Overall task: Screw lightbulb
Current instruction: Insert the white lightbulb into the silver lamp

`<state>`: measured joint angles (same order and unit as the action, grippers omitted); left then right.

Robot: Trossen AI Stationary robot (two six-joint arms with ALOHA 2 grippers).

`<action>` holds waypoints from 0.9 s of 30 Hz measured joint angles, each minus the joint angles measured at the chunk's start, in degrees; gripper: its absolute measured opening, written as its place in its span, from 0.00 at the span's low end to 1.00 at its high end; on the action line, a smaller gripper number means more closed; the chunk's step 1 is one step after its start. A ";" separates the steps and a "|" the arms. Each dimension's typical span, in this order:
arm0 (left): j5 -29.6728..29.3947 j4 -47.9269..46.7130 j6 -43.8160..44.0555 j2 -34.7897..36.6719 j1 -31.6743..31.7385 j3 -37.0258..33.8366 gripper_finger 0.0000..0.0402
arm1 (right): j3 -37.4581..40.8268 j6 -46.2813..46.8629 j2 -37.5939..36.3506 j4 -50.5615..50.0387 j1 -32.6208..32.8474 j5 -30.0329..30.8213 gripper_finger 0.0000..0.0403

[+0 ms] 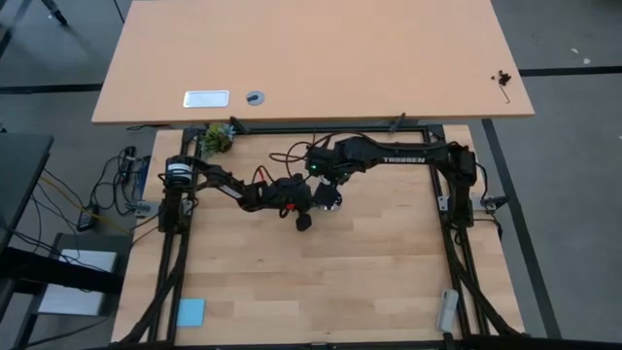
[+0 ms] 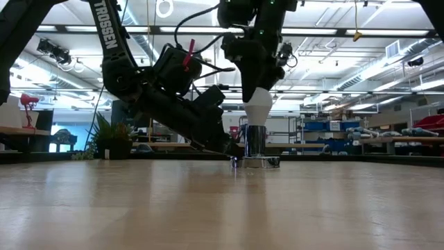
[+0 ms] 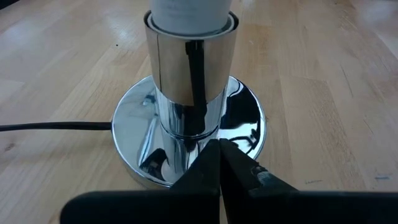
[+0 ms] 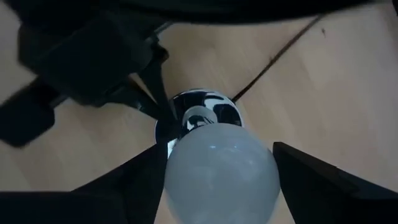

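Observation:
The white frosted lightbulb (image 2: 260, 105) stands upright over the chrome socket tube (image 2: 255, 142), which rises from a round chrome base disc (image 3: 249, 118). The bulb's narrow lower end (image 3: 189, 14) sits in the tube's top. My right gripper (image 4: 221, 180) comes down from above and is shut on the bulb. My left gripper (image 3: 221, 154) is shut, and its tips are down on the base disc at the foot of the tube. Both grippers meet near the table's middle (image 1: 321, 199). My left gripper presses its shut fingertips (image 3: 214, 163) on the near rim of the chrome base disc (image 3: 186, 177), slanting down from the table's left side. The disc lies flat on the table. My right gripper pinches the bulb's wide round top (image 4: 217, 162) between its two fingers (image 4: 140, 180), which point down from above. The bulb stands upright with its lower end in the socket tube.
A black cord (image 3: 50, 126) runs from the base disc across the table. A blue pad (image 1: 191, 311) lies at the near left and a grey object (image 1: 447, 309) at the near right. A green plant (image 1: 219, 136) stands at the far left edge.

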<state>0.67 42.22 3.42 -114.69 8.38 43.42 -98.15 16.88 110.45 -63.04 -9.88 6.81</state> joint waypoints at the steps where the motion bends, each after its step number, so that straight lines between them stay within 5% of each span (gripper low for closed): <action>1: -0.01 0.02 0.01 0.00 0.00 0.00 0.01 | 0.00 0.69 0.00 0.18 -0.01 0.00 0.72; 15: -0.01 -0.01 0.03 0.00 -0.01 -0.02 0.01 | -12.62 -11.09 -0.80 -5.27 0.02 -0.38 0.78; 19: 0.28 -0.01 -0.96 0.00 -0.02 -0.06 0.01 | -18.15 -15.84 -0.85 -10.81 0.07 4.12 0.77; 27: 0.74 -0.88 -1.72 0.53 0.02 -0.52 0.01 | -19.52 -19.56 -0.96 -17.73 -0.39 11.85 0.57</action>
<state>1.41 41.34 1.71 -114.17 8.40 42.89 -117.66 -2.68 109.49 -80.77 -10.26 18.65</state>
